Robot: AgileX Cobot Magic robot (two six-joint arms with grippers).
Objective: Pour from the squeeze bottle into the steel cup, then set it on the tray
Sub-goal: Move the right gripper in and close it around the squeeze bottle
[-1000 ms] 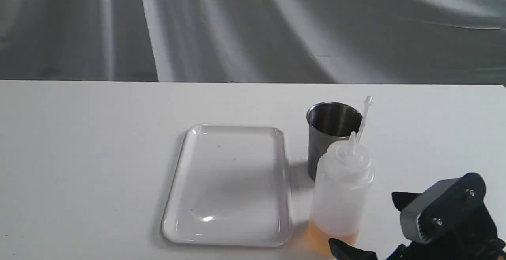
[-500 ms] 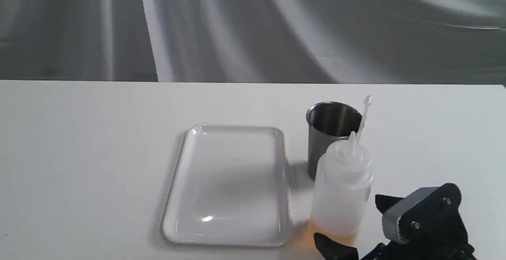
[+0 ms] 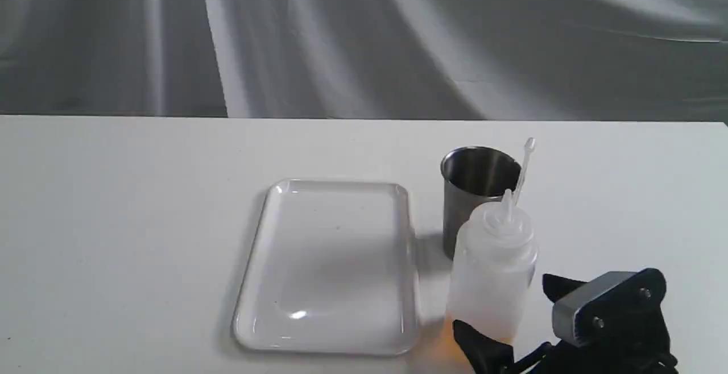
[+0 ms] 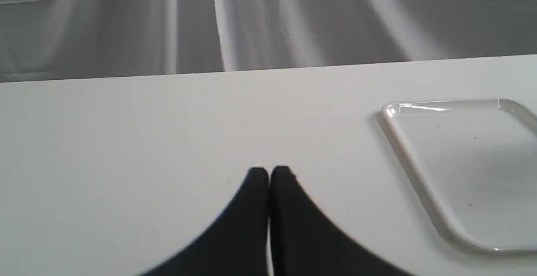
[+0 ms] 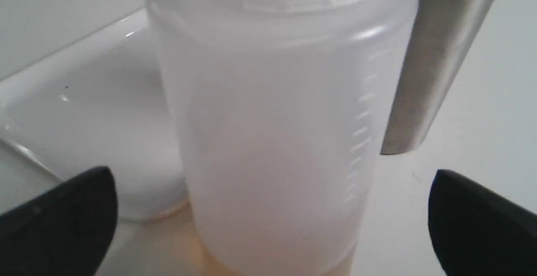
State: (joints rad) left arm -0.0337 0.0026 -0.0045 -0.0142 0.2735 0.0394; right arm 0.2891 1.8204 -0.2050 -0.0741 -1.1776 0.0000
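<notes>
The squeeze bottle (image 3: 492, 271) stands upright on the table, translucent white with amber liquid at its base and its cap strap sticking up. Just behind it stands the steel cup (image 3: 473, 189). To their left lies the white tray (image 3: 330, 266), with nothing on it. My right gripper (image 3: 512, 314) is open, low at the bottle's base, one finger on each side and apart from it. Up close, the right wrist view shows the bottle (image 5: 277, 125) between the fingertips (image 5: 63, 221), with the cup (image 5: 436, 62) behind. My left gripper (image 4: 268, 175) is shut over bare table.
The tray's corner (image 4: 457, 162) lies to one side of my left gripper in the left wrist view. A grey draped backdrop (image 3: 364, 38) hangs behind the table's far edge. The white table (image 3: 114, 220) stretches left of the tray.
My right gripper has moved left and forward toward the bottle, so its open fingers now straddle the bottle's base. Bottle, cup and tray have not moved.
</notes>
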